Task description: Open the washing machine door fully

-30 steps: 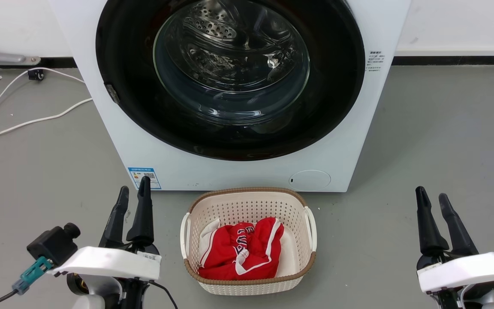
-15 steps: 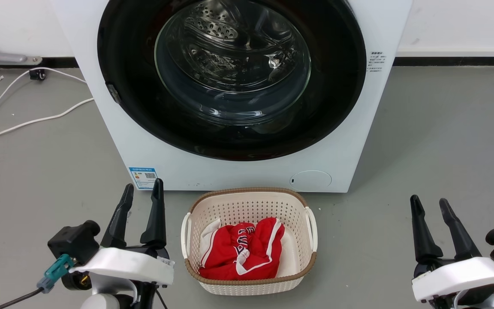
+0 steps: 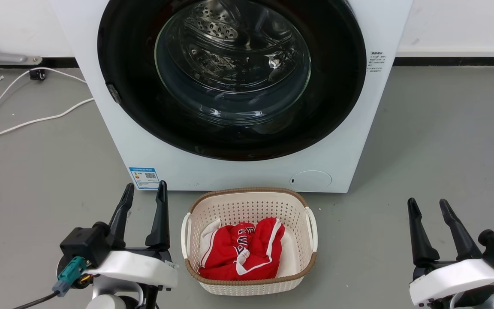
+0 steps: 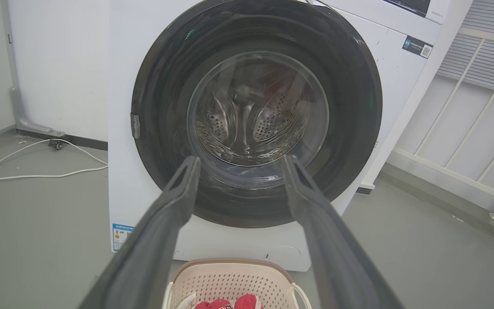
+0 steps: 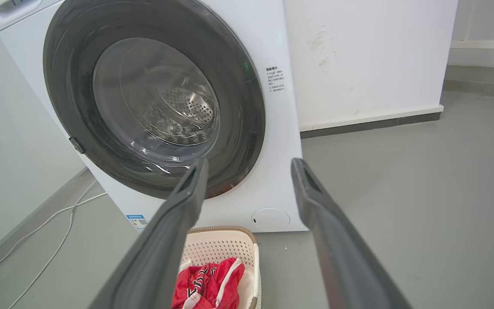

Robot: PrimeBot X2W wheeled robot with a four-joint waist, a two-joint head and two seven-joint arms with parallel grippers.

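- Nearest, at the lower left of the head view, the left gripper [image 3: 145, 184] holds its two long dark fingers spread apart with nothing between them, above the floor.
- At the lower right, the right gripper [image 3: 427, 200] is likewise parted and empty. That makes two grippers, well apart from each other.
- Between them stands one cream perforated plastic laundry basket [image 3: 247, 201] with a brown woven rim, on the smooth grey floor [image 3: 435, 141].
- In the basket lies one crumpled red garment [image 3: 242, 249] with white trim, with a white cloth [image 3: 209, 235] beside it.
- Just behind the basket stands one big white front-loading washing machine [image 3: 238, 171], also on the floor.
- Low on its front are one blue label sticker [image 3: 145, 177] on the left and one small round flap [image 3: 310, 180] on the right.
- The large round glossy black washing machine door [image 3: 144, 107] lies flat against the machine's front, closed. Its bulging clear glass bowl [image 3: 232, 64] shows the perforated steel drum behind.
- One small grey latch piece [image 3: 112, 93] sits on the door's left edge.
- Left of the machine, thin white cable [image 3: 24, 122] loops across the floor; I cannot tell whether it is one strand or more.
- Farthest back, a white wall [image 3: 457, 21] meets the floor along a dark skirting strip [image 3: 453, 60].
- In the left wrist view, a white slatted railing [image 4: 465, 141] stands beyond the machine.
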